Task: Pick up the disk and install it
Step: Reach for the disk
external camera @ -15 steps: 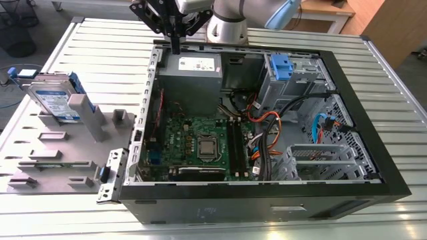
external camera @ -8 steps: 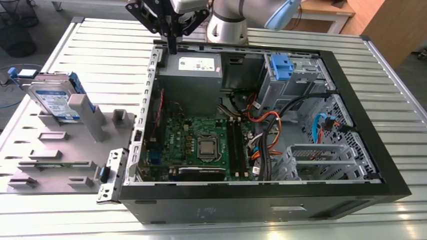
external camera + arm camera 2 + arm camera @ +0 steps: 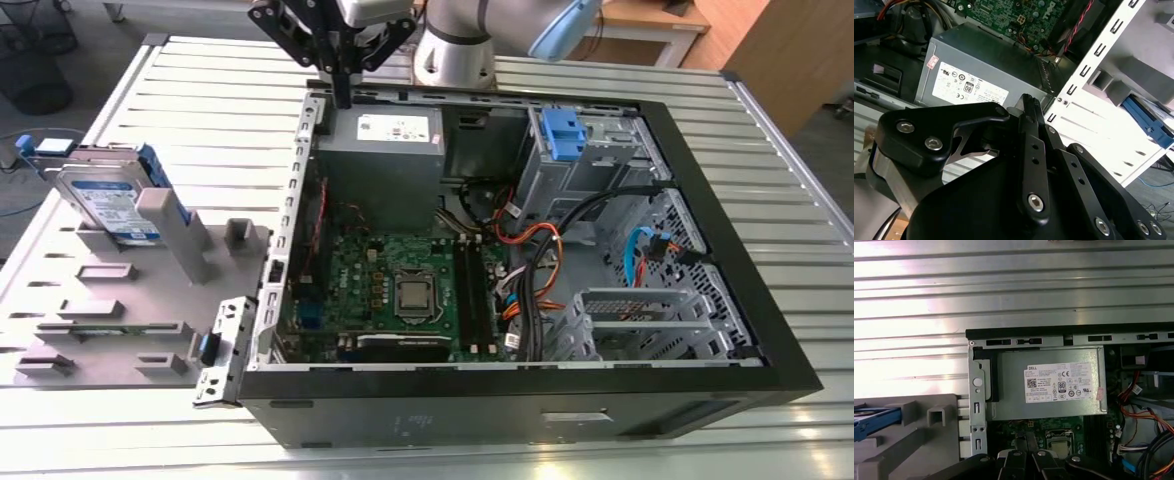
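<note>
The disk [image 3: 114, 198], silver-grey with a white-and-blue label and a blue bracket, stands on edge in a grey holder [image 3: 94, 300] at the exterior view's left, beside the open computer case [image 3: 534, 380]. Its blue bracket also shows in the first wrist view [image 3: 874, 417] and the second wrist view [image 3: 1146, 119]. My gripper [image 3: 343, 95] hangs over the case's far left corner, above the power supply, well apart from the disk. Its black fingers [image 3: 1029, 107] lie together with nothing between them; their tips also show in the first wrist view [image 3: 1024, 457].
Inside the case sit a grey power supply box with a white sticker [image 3: 380, 150], the motherboard [image 3: 400, 285], loose cables [image 3: 534, 250] and a metal drive cage with a bare blue tab [image 3: 561, 135]. The case and holder rest on a ribbed metal table [image 3: 200, 90].
</note>
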Controlling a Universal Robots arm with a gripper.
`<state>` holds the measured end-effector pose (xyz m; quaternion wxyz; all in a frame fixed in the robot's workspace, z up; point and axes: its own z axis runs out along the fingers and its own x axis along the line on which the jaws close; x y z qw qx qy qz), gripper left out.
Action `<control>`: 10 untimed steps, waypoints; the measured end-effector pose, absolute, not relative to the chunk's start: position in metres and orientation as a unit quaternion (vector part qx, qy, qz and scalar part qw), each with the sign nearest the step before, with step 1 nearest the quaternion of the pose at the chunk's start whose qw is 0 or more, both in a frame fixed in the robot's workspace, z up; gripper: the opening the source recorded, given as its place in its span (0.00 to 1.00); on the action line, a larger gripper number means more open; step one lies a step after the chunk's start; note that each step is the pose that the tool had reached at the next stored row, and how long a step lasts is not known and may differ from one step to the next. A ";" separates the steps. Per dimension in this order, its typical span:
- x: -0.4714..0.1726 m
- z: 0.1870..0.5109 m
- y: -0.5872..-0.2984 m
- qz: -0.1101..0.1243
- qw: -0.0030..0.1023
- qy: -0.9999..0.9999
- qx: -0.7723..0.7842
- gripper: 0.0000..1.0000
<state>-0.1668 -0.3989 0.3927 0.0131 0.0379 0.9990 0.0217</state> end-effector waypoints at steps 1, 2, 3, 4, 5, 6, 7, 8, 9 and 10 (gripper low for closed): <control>-0.167 0.393 -0.399 0.022 0.013 0.999 0.038 0.11; -0.168 0.393 -0.399 0.022 0.013 0.999 0.038 0.11; -0.169 0.393 -0.399 0.022 0.013 0.999 0.038 0.11; -0.169 0.393 -0.399 0.022 0.013 0.999 0.038 0.11; -0.170 0.393 -0.399 0.022 0.013 0.999 0.038 0.11; -0.171 0.393 -0.399 0.022 0.013 0.999 0.038 0.11; -0.172 0.393 -0.399 0.022 0.013 0.999 0.038 0.11; -0.174 0.393 -0.399 0.022 0.013 0.999 0.038 0.11; -0.175 0.393 -0.399 0.022 0.013 0.999 0.038 0.11; -0.176 0.393 -0.399 0.022 0.013 0.999 0.038 0.11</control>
